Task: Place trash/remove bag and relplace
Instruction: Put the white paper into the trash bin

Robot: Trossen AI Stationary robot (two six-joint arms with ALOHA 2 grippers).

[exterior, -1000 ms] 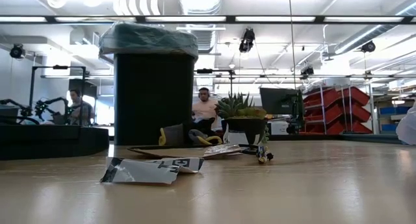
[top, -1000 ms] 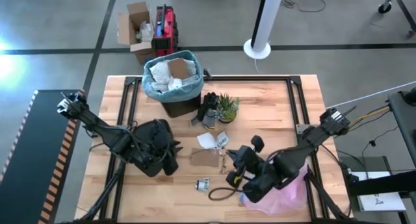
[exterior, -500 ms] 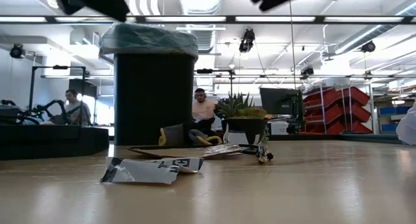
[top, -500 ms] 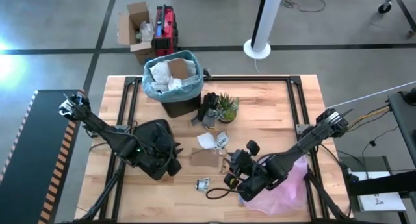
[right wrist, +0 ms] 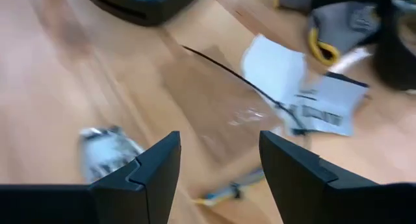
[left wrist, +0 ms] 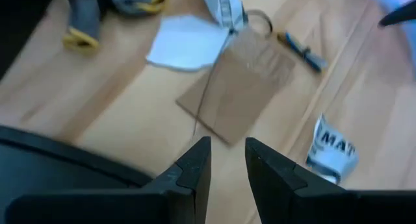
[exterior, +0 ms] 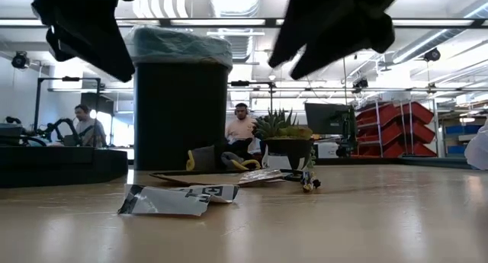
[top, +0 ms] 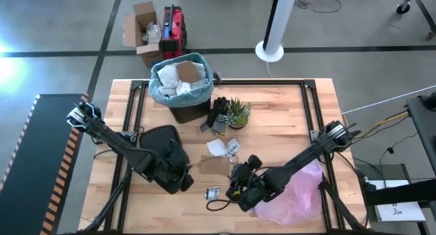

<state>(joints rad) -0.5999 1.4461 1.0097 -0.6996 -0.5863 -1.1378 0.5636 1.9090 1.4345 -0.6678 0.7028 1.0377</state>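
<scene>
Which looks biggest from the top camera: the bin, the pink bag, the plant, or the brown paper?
1. Pink bag
2. Bin, looking only a little smaller, so that order is unsure
3. Brown paper
4. Plant, close to the paper

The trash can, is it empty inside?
No, the trash can with its blue bag already holds white and brown paper trash.

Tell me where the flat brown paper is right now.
In the high view the brown paper lies flat at the table's middle, between the left gripper and right gripper, just below the white sheet.
</scene>
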